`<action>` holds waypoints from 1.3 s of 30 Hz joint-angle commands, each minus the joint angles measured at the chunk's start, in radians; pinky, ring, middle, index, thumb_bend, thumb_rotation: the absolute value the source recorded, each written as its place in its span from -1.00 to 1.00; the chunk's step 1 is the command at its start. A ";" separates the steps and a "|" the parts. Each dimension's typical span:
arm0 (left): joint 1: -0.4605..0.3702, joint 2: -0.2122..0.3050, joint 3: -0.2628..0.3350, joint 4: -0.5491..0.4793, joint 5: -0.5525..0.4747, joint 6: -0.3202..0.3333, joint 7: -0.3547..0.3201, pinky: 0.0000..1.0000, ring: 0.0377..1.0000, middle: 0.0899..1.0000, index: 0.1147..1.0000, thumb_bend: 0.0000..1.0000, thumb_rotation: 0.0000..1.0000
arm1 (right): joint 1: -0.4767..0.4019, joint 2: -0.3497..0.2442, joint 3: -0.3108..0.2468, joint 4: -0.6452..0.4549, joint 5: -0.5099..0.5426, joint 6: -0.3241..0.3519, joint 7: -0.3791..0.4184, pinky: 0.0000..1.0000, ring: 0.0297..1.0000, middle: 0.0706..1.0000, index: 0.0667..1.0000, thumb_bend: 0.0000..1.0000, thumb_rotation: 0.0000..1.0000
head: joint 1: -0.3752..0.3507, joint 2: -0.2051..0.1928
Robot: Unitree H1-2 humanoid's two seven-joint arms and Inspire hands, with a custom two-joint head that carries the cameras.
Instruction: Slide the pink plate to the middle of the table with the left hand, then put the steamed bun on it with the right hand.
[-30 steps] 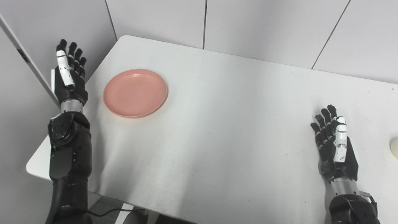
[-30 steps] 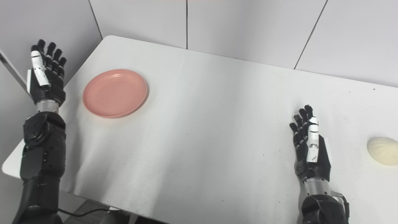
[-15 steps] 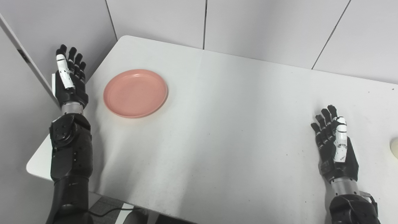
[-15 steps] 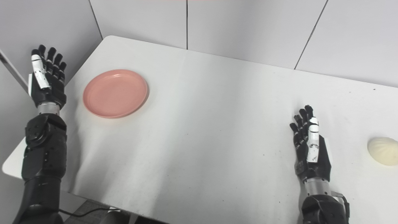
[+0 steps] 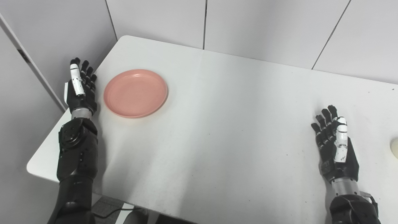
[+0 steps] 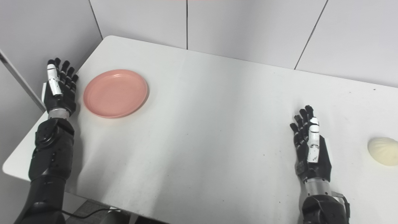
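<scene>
Left hand beside the pink plate

The left hand (image 6: pixel 60 90) is hovering open just left of the pink plate (image 6: pixel 115 93) (not touching), on the counter (image 6: pixel 202 130); the right hand (image 6: pixel 311 149) is resting open, the steamed bun (image 6: pixel 383 151) lying well to its right.

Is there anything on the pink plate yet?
No, it is empty. The plate shows only its bare pink inside, and the bun sits far off on the table's right side.

Pink plate (image 5: pixel 135 93) beside the black left hand (image 5: pixel 80 90) with its white thumb; cream bun (image 6: pixel 382 151) right of the black right hand (image 6: pixel 311 149); white table (image 5: pixel 224 130).
</scene>
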 commanded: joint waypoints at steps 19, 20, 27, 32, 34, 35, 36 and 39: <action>-0.051 -0.013 -0.055 0.121 0.008 0.001 -0.044 0.95 0.94 0.91 0.94 -0.08 1.00 | 0.007 0.001 0.006 -0.015 -0.008 0.021 -0.005 1.00 1.00 1.00 1.00 -0.65 1.00 | -0.009 0.006; -0.052 -0.015 -0.059 0.122 0.007 0.002 -0.049 0.95 0.94 0.91 0.94 -0.07 1.00 | 0.007 0.002 0.007 -0.016 -0.010 0.021 -0.006 1.00 1.00 1.00 1.00 -0.65 1.00 | -0.011 0.006; -0.046 -0.063 -0.150 0.066 0.028 0.051 -0.066 0.94 0.92 0.89 0.90 -0.06 1.00 | 0.010 0.013 0.013 -0.024 -0.025 0.023 -0.020 1.00 1.00 1.00 1.00 -0.68 1.00 | -0.037 0.007; -0.034 -0.078 -0.207 0.020 0.042 0.080 -0.093 0.95 0.92 0.89 0.89 -0.07 1.00 | 0.014 0.019 0.020 -0.025 -0.036 0.015 -0.027 1.00 1.00 1.00 1.00 -0.68 1.00 | -0.059 0.011; -0.030 -0.080 -0.223 0.008 0.045 0.089 -0.102 0.96 0.92 0.89 0.89 -0.05 1.00 | 0.016 0.022 0.022 -0.027 -0.045 0.016 -0.033 1.00 1.00 1.00 1.00 -0.69 1.00 | -0.067 0.013; -0.029 -0.083 -0.229 0.001 0.044 0.094 -0.108 0.96 0.92 0.89 0.89 -0.05 1.00 | 0.016 0.023 0.023 -0.027 -0.047 0.018 -0.034 1.00 1.00 1.00 1.00 -0.69 1.00 | -0.068 0.013; -0.028 -0.086 -0.233 -0.005 0.041 0.100 -0.113 0.95 0.92 0.89 0.89 -0.06 1.00 | 0.016 0.025 0.023 -0.028 -0.046 0.019 -0.034 1.00 1.00 1.00 1.00 -0.68 1.00 | -0.074 0.014; -0.025 -0.096 -0.254 -0.026 0.050 0.120 -0.120 0.92 0.89 0.88 0.89 -0.06 1.00 | 0.016 0.028 0.025 -0.025 -0.046 0.016 -0.035 1.00 1.00 1.00 1.00 -0.67 1.00 | -0.086 0.016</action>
